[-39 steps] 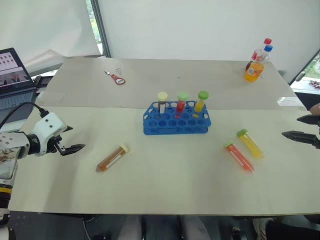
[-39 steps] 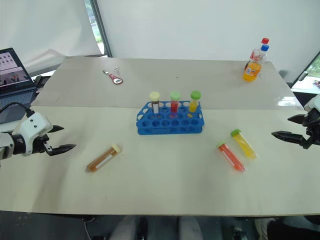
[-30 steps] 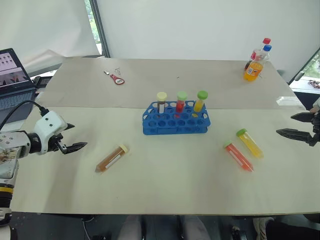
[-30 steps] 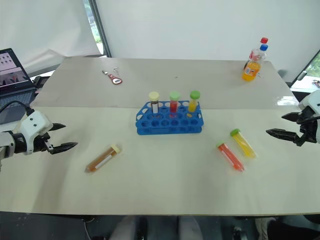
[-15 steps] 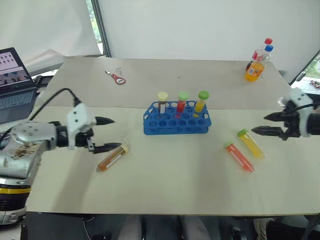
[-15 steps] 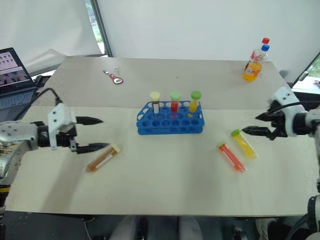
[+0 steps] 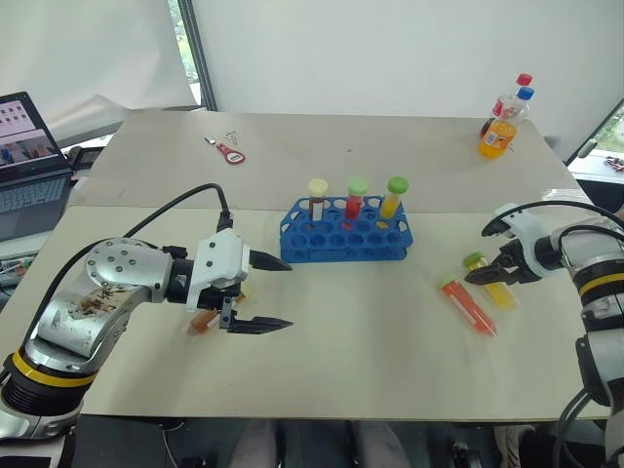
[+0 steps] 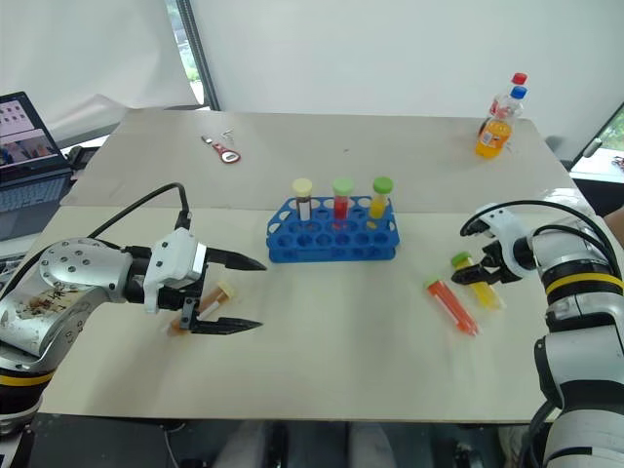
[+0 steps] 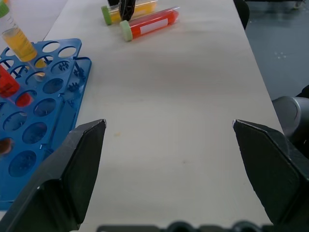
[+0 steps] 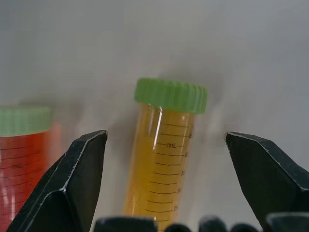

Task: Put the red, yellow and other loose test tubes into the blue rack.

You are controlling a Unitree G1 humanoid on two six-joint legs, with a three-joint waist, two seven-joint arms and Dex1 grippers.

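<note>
The blue rack (image 7: 343,239) stands mid-table with three capped test tubes upright in its back row. A brown-orange tube (image 7: 200,321) lies left of it, partly hidden under my left gripper (image 7: 273,292), which hangs open above it and points toward the rack (image 9: 38,96). To the right, a yellow tube (image 7: 487,283) and a red tube (image 7: 466,305), both green-capped, lie side by side. My right gripper (image 7: 483,276) is down over the yellow tube (image 10: 161,159), open, with a finger on either side near its cap. The red tube (image 10: 24,159) lies just beside it.
An orange-soda bottle and a cola bottle stand at the far right corner. A small red tool (image 7: 229,153) lies at the far left of the table, and a laptop (image 7: 29,166) sits off the left edge. A seam runs across the table behind the rack.
My left gripper has swung right, over the brown-orange tube, toward the rack. My right gripper came in from the right edge and dropped down around the yellow tube.
</note>
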